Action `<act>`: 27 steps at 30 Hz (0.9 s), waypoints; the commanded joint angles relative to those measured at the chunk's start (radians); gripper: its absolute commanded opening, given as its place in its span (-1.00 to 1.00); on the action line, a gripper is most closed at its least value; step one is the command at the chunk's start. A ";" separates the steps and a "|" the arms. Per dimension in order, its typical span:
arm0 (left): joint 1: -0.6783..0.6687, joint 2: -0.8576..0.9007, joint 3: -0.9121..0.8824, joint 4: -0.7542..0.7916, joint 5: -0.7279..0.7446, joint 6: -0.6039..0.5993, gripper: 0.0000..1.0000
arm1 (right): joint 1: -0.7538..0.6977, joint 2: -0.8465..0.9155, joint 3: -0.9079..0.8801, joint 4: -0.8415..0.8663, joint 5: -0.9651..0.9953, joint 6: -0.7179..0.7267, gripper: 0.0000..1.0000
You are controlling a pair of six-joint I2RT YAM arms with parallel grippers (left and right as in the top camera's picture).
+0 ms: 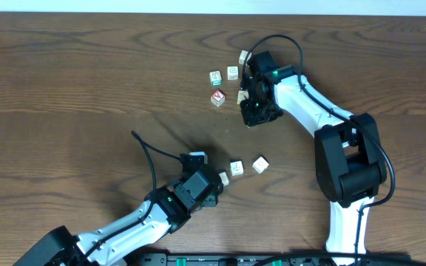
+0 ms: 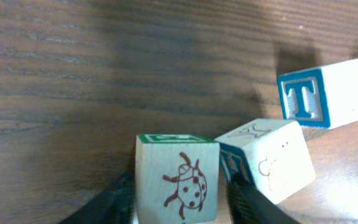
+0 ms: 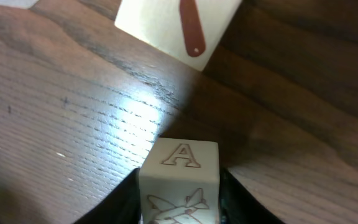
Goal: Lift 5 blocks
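Cream A block (image 3: 180,180) | upright, airplane face up | between right jaws

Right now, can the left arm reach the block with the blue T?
Probably, but not straight away: the ladybug block sits between the left end effector's fingers, and a second block lies between it and the T block.

From overhead the prints on the blocks (image 1: 215,77) are too small to read. In the left wrist view the ladybird block (image 2: 178,180) runs off the bottom edge and the T block (image 2: 319,96) off the right. In the right wrist view the A block (image 3: 180,177) is cut at the bottom, the red-marked block (image 3: 166,22) at the top. The left gripper (image 2: 178,214) and right gripper (image 3: 180,214) show only as dark blurred fingers, and whether they press their blocks cannot be told.
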 commanded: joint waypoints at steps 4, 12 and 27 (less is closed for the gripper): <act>-0.004 0.022 -0.009 -0.023 0.021 -0.013 0.26 | 0.002 -0.001 0.013 0.001 0.009 -0.005 -0.57; -0.004 -0.013 0.004 -0.055 0.020 -0.013 0.32 | 0.002 -0.001 0.013 -0.002 0.009 -0.005 -0.85; -0.004 -0.230 0.063 -0.261 -0.008 0.014 0.34 | 0.001 -0.021 0.019 -0.058 0.010 -0.005 -0.97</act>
